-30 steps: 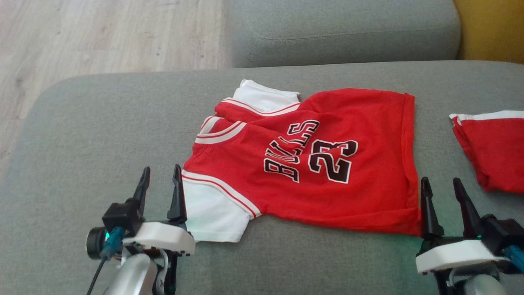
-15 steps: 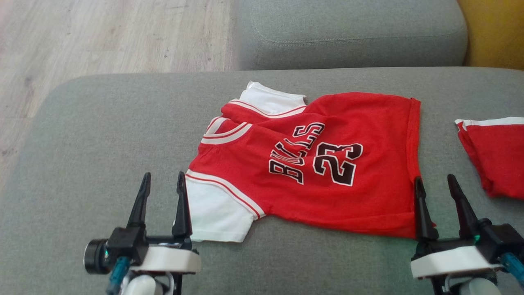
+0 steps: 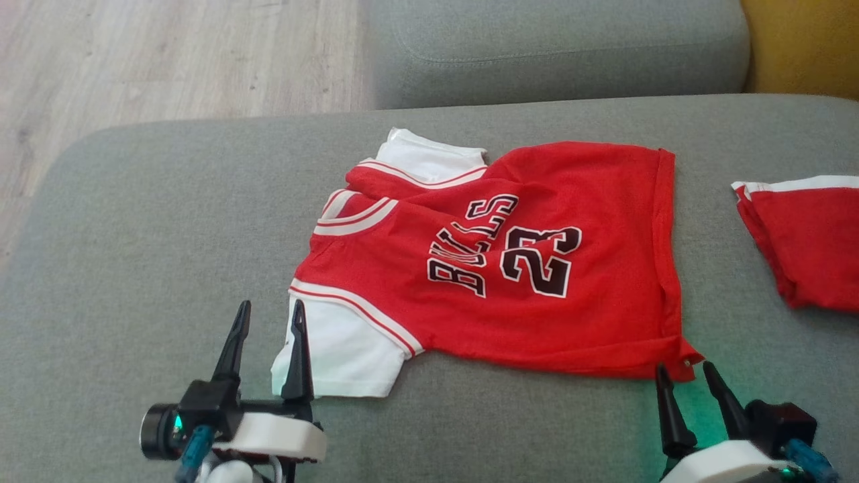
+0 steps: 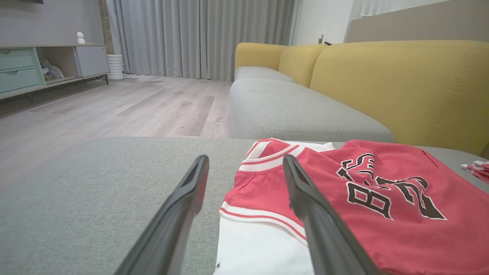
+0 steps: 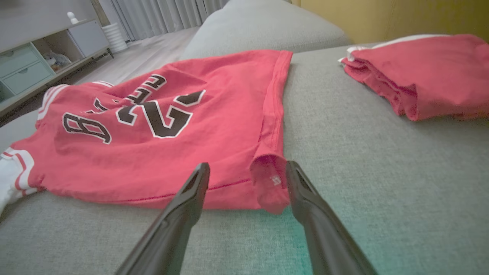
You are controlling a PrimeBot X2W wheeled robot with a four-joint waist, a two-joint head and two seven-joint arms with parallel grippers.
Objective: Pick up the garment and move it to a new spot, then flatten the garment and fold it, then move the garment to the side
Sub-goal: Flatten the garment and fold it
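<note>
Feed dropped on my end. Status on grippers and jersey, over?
Left gripper open at white sleeve, right gripper open at hem corner. Bulls jersey spread on grey cushion, unheld. Second red garment apart, right side.

The jersey lies on the sofa seat, a folded garment apart on its right.

We record on the left gripper two long black fingers, tapering to points, mounted on a black block over a white moulded housing. A round black camera barrel adjoins it, with a small green light and a teal cable connector. The right gripper matches: black tapered fingers, white housing, blue connector.
</note>
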